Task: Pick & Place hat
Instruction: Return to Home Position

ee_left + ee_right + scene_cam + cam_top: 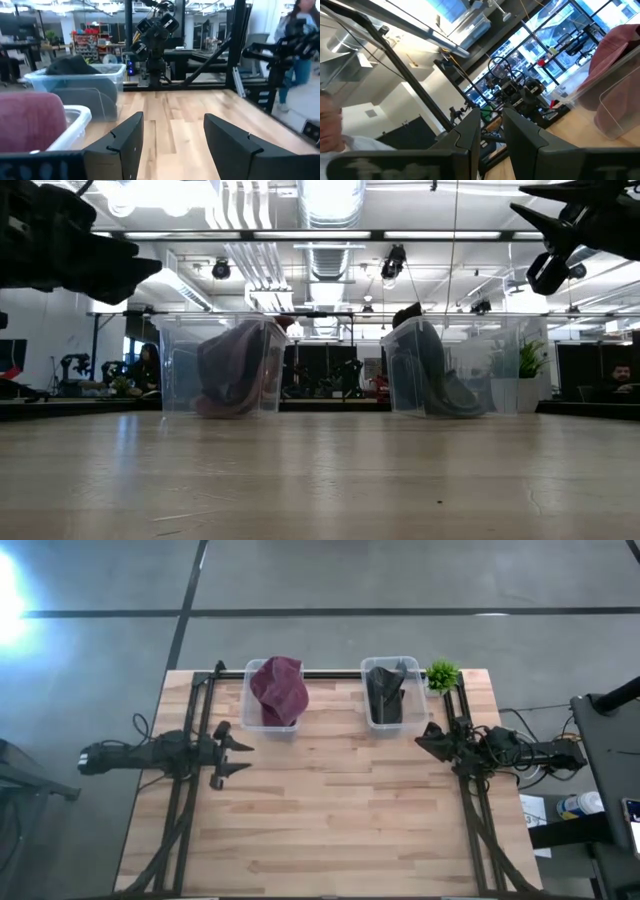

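Note:
A maroon hat (pixel 279 690) lies bunched in the left clear bin (pixel 252 716); it shows in the low view (pixel 232 370) and the left wrist view (pixel 29 122) too. A dark grey hat (pixel 388 692) sits in the right clear bin (pixel 412 718), and also shows in the low view (pixel 430 375). My left gripper (pixel 232 751) (pixel 173 135) hovers open above the table, near the left bin's near corner, and holds nothing. My right gripper (pixel 427 736) (pixel 491 125) is raised by the right bin's near right corner, tipped upward, its fingers a narrow gap apart and empty.
A small green plant (pixel 443 675) stands at the far right corner beside the right bin. Bare wooden tabletop (pixel 330 810) stretches from the bins to the near edge. Black frame rails (pixel 190 740) run along both table sides. A person (pixel 295 45) stands in the room beyond.

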